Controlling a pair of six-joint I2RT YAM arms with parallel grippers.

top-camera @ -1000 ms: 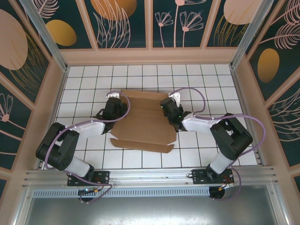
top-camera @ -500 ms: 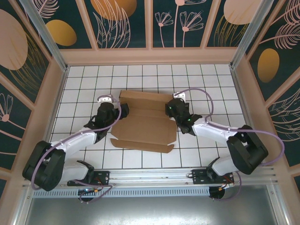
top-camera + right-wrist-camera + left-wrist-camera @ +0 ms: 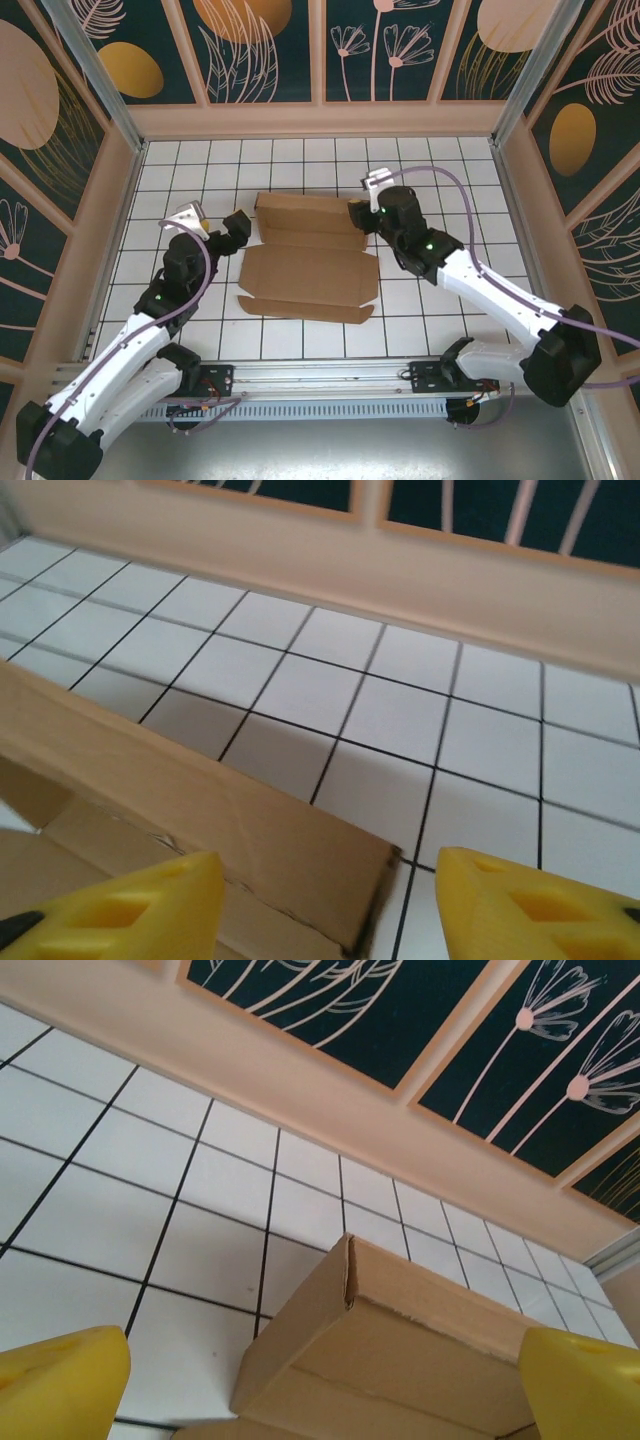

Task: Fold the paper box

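The paper box [image 3: 305, 268] lies at the centre of the overhead frame on the white tiled table [image 3: 450, 170], and the fold is only partly done. Its far strip, toward the top of the frame, stands raised as a low wall. The left wrist view shows this as a creased, upright corner [image 3: 347, 1260]. The broad middle panel and the narrow flap along the lower edge lie flat, so most of the forming is left: the side walls, the near wall and the closing of the lid. Whether any tab is already tucked into a slot cannot be read at this angle. The left gripper [image 3: 228, 230] sits just left of the box's upper left corner, jaws spread wide and touching nothing; its yellow fingertips [image 3: 60, 1385] flank the corner at the frame's bottom edges. The right gripper [image 3: 360, 215] is at the upper right corner, jaws apart. The free end of the raised wall [image 3: 330, 865] lies between its fingertips [image 3: 540, 910], which do not pinch it.
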